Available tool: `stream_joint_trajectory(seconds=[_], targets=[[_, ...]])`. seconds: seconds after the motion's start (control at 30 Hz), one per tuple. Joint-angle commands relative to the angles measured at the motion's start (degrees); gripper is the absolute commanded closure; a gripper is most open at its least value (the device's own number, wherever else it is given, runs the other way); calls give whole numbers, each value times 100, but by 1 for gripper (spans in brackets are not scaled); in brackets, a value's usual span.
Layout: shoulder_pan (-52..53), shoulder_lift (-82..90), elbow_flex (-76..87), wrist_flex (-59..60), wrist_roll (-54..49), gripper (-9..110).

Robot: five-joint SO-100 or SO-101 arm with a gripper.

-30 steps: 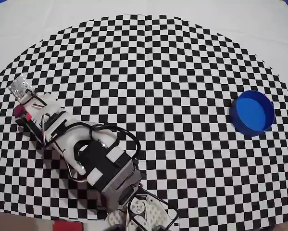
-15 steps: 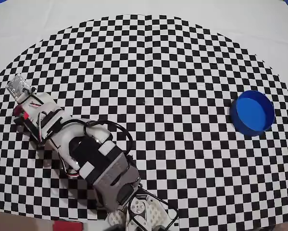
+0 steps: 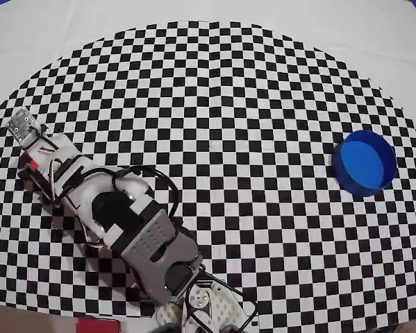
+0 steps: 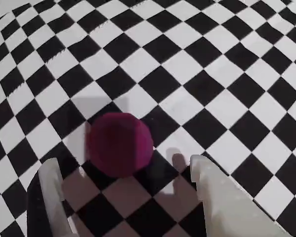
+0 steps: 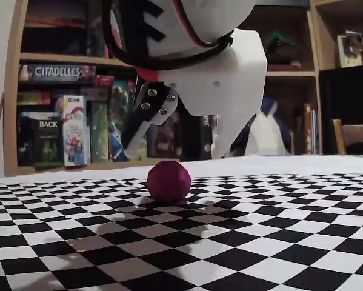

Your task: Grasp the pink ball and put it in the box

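I see pincer (image 4: 125,197) spread wide above pink ball (image 4: 119,143) on checkered tabletop (image 4: 222,74), fingers not touching it, blue box (image 3: 364,162) well apart

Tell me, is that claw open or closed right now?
Open. In the wrist view the claw has its two fingers spread wide, and the pink ball sits free on the checkered cloth ahead of them.

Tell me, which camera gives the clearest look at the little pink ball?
The fixed view: the small magenta-pink ball sits unobstructed on the checkered cloth under the open gripper. The wrist view also shows it whole, though dimmer. Overhead, the arm hides nearly all of it.
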Motion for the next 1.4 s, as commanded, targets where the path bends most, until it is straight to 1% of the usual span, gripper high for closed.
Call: stream_joint_trajectory(seconds=[0.0, 1.37], targets=[[-26, 18, -255, 35, 18, 71], [9, -1028, -1397, 211, 18, 71]])
